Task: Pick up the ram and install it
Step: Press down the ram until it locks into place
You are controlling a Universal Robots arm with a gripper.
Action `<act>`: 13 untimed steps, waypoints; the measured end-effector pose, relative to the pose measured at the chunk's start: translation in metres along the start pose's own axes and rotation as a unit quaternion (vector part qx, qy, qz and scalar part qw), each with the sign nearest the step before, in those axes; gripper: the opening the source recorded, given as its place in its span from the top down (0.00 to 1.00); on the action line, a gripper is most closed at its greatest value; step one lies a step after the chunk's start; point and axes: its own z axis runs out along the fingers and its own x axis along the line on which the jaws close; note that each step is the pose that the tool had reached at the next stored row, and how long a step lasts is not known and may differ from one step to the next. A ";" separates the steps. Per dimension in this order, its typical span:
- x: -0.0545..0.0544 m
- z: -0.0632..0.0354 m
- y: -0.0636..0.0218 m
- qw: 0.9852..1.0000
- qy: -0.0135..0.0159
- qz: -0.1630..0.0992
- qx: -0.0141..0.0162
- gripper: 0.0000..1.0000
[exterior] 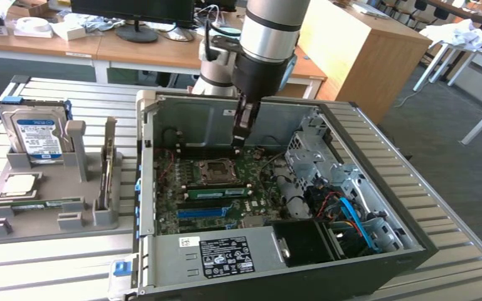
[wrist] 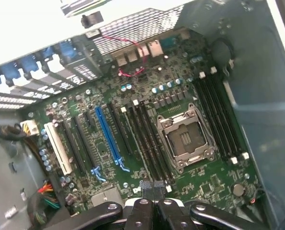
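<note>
The ram (exterior: 216, 190), a long thin green stick with a pale label, is lying across the motherboard (exterior: 170, 210) inside the open computer case (exterior: 145, 188). It is sitting just in front of the square metal socket (exterior: 216, 168), and it looks like it is resting in one of the long black slots. So I think most of the job is done, but I cannot tell whether the stick is pushed all the way down. The gripper (exterior: 238, 145) is hanging inside the case, above the socket and a little behind the ram, not touching it. Its two black fingers are pressing tight together and are holding nothing. In the wrist view the gripper (wrist: 153, 190) is pointing down at the green board, which is looking bumpy with tiny shiny parts, black slots and one bright blue slot (wrist: 109, 139). Outside the case, on the exterior view's left, a grey plastic tray (exterior: 48, 221) is holding a second green stick (exterior: 36, 204) lying flat, a square silver chip (exterior: 19, 184) and a hard drive (exterior: 38, 135) with a blue label standing up. Everything is sitting on a ribbed metal table (exterior: 57, 263).
</note>
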 end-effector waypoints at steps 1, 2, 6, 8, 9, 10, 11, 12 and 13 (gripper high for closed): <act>0.000 0.0001 0.0000 1.000 0.000 0.008 0.000 0.90; 0.000 0.0002 0.0000 1.000 0.000 0.015 0.000 0.90; 0.000 0.0005 0.0001 0.999 0.000 0.045 0.001 0.90; 0.000 0.0006 0.0001 0.998 0.000 0.060 0.002 0.90; 0.000 0.0007 0.0001 0.998 0.000 0.068 0.002 0.90; 0.000 0.0008 0.0001 0.997 0.000 0.075 0.002 0.90; 0.000 0.0009 0.0001 0.997 0.000 0.083 0.002 0.90; 0.000 0.0009 0.0001 0.996 0.000 0.090 0.002 0.90; 0.000 0.0010 0.0001 0.995 0.000 0.098 0.003 0.90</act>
